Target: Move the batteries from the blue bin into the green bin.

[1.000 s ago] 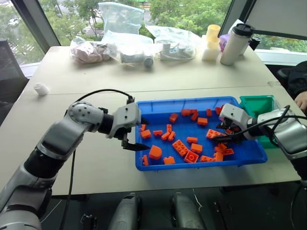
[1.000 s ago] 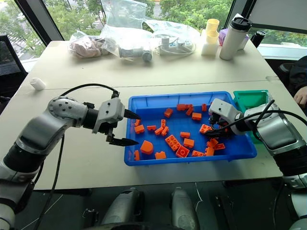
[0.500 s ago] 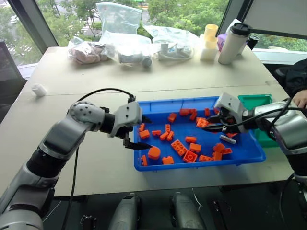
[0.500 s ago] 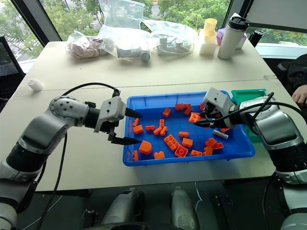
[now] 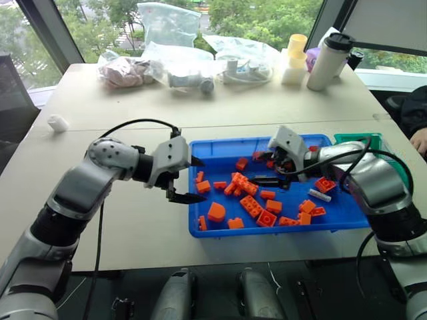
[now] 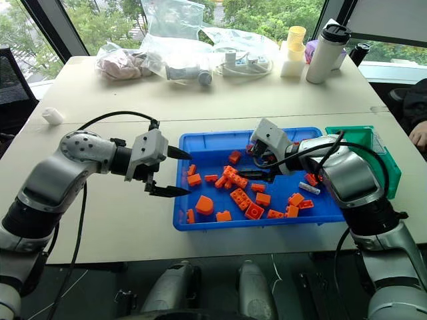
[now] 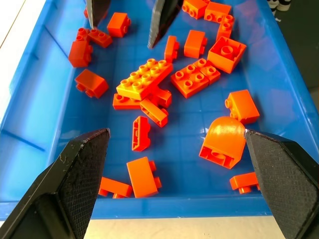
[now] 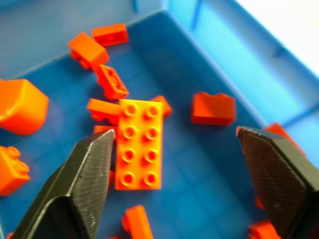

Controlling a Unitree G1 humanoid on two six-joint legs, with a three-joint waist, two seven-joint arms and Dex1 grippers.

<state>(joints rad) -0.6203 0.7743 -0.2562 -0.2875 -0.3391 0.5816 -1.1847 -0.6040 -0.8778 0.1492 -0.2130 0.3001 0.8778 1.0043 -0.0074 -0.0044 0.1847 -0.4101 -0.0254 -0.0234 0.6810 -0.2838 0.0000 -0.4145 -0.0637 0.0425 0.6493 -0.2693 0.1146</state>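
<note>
Right wrist view shows the right gripper (image 8: 192,174) spread wide and empty over an orange eight-stud brick (image 8: 139,144). Head views add one battery (image 5: 319,196) in the blue bin (image 5: 220,148), and the left gripper (image 5: 189,180) open, holding nothing.

office/meeting rm | pale tables (image 5: 220,107) pushed together | big windows (image 5: 260,17), trees outside | thermos (image 5: 328,61)

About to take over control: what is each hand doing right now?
Left hand: open, holding nothing, at the blue bin's left edge.
Right hand: open, holding nothing, over the orange bricks.
</note>
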